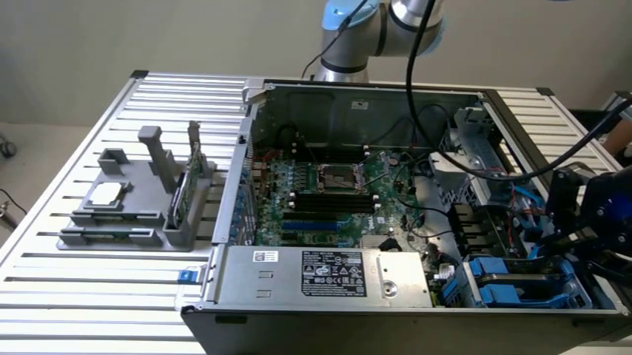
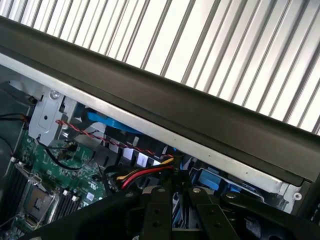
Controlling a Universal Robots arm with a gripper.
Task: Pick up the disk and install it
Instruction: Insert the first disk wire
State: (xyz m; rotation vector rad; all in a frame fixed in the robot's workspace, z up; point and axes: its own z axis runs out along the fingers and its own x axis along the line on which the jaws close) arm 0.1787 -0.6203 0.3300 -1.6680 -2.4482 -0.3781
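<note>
Although the disk [image 1: 519,287] is partly masked by cables, it can be made out lying flat in its blue carrier, low in the bay at the near corner of the open computer case [image 1: 356,100], on the exterior view's right. Its long side runs roughly along the case's near wall, pointing toward the grey power box [image 1: 326,274] just beside it on the exterior view's left. The claw [image 1: 590,225] hangs above the disk and a little further to the exterior view's right, close over that same corner, so the disk lies below it and slightly inward, toward the green circuit board [image 1: 326,192]. Whether the claw touches the carrier is hidden by its own dark bulk, but it is clenched, most likely grasping something. From the wrist, a bundle of red, yellow and black wires [image 2: 145,175] runs just ahead of it. Well apart, on the slatted bench [image 1: 69,296] at the exterior view's left, stands a grey tray [image 1: 118,222].
</note>
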